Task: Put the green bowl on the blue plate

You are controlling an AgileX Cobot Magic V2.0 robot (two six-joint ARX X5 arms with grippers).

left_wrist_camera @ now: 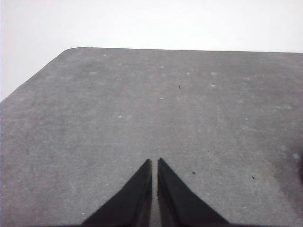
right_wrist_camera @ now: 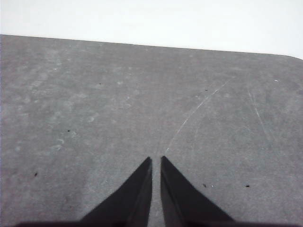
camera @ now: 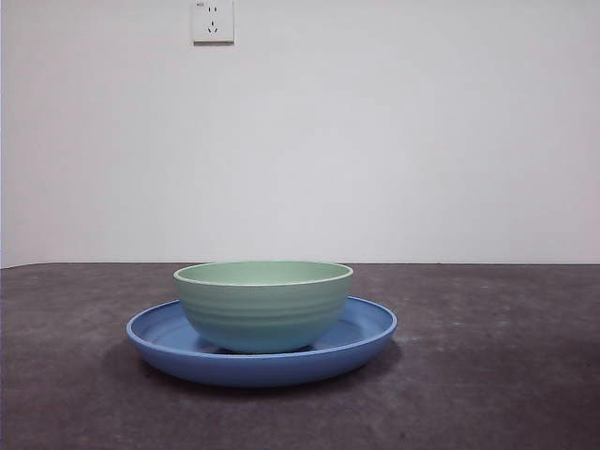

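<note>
The pale mint-green bowl (camera: 263,305) stands upright in the middle of the wide blue plate (camera: 366,333) on the dark grey table, in the front view. Neither arm shows in the front view. My left gripper (left_wrist_camera: 154,161) is shut and empty over bare table top; bowl and plate are out of its view. My right gripper (right_wrist_camera: 156,160) is shut and empty over bare table top, also away from bowl and plate.
A white wall stands behind the table, with a power socket (camera: 213,21) high on it. The table's far edge (left_wrist_camera: 189,49) shows in the left wrist view and also in the right wrist view (right_wrist_camera: 142,44).
</note>
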